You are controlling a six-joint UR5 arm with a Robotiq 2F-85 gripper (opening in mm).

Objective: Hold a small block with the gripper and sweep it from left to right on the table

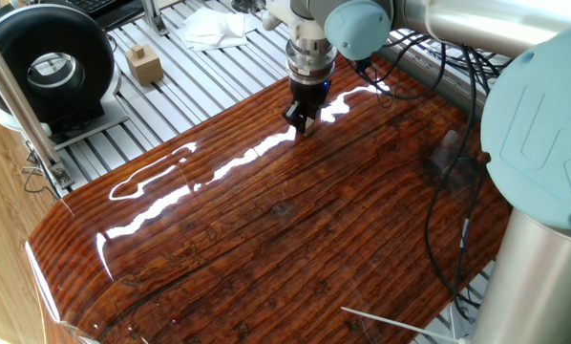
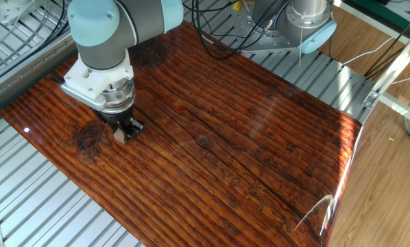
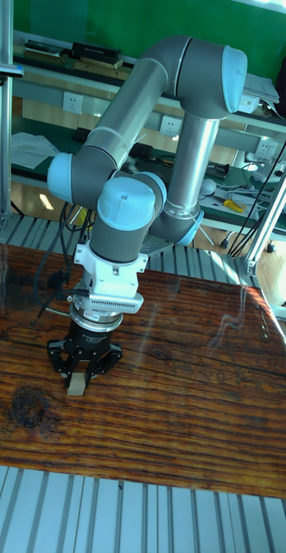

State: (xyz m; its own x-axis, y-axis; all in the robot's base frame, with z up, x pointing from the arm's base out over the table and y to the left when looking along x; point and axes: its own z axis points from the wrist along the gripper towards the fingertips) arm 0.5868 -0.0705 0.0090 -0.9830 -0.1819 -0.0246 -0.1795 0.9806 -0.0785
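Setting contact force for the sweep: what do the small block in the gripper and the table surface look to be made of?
The small block, held in the gripper, looks like bare pale wood: matte beige, plain faces, no shine. The table looks like wood or a wood-pattern board with a glossy coat: dark striped reddish-brown grain, with bright reflections in one fixed view. Whether it is solid or veneer cannot be told.
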